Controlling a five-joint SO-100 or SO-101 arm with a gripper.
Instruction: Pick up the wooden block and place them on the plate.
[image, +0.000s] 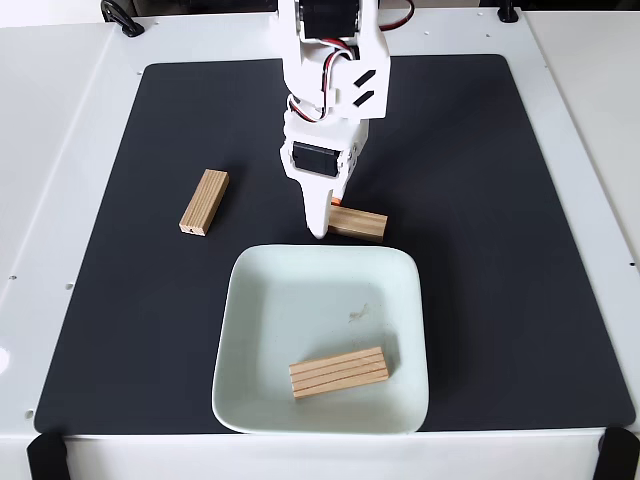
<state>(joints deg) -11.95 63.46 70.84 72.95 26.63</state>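
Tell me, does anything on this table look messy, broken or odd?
Nothing looks broken or spilled. One wooden block lies in the plate, and two more sit on the black mat: one to the left, one just beyond the plate's far rim by the gripper. A small speck marks the plate's middle.

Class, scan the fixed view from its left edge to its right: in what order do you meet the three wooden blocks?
Block lying on the mat at left → block lying in the plate → block beside the gripper's fingertip.
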